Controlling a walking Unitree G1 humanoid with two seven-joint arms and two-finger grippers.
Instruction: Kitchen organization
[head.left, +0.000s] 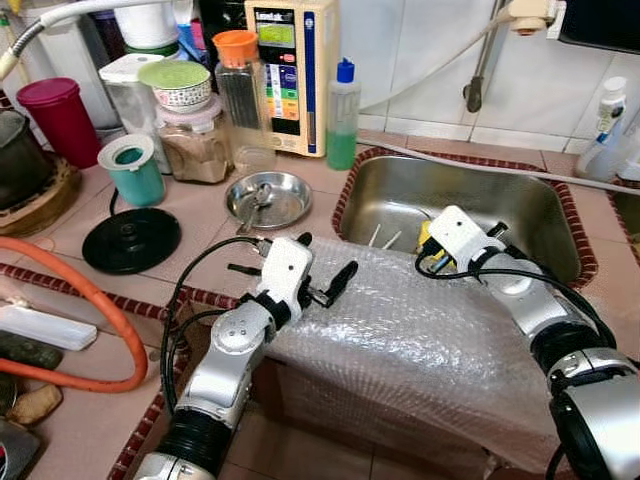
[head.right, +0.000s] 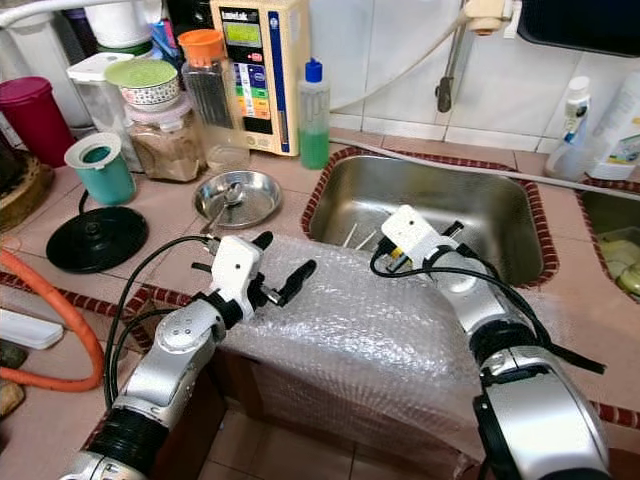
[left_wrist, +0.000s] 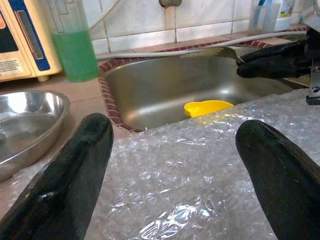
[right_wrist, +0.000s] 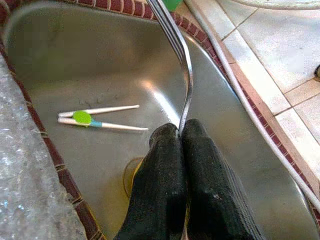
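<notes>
A metal fork (right_wrist: 184, 60) is pinched by its handle between the closed fingers (right_wrist: 160, 190) of the right gripper (right_wrist: 181, 131), which holds it above the steel sink (head.left: 520, 215) with the tines pointing toward the sink's far wall. On the sink floor below lie a pair of white training chopsticks (right_wrist: 100, 117) with a green joint and a yellow object (left_wrist: 207, 107) near the front wall. The left gripper (head.left: 325, 272), fingers spread wide and holding nothing, hovers over the bubble wrap (head.left: 400, 340) draped across the counter's (head.left: 90, 430) front edge, with a round steel dish (head.left: 268, 198) and a bottle of green liquid (head.left: 343, 115) beyond it toward the counter's back edge.
</notes>
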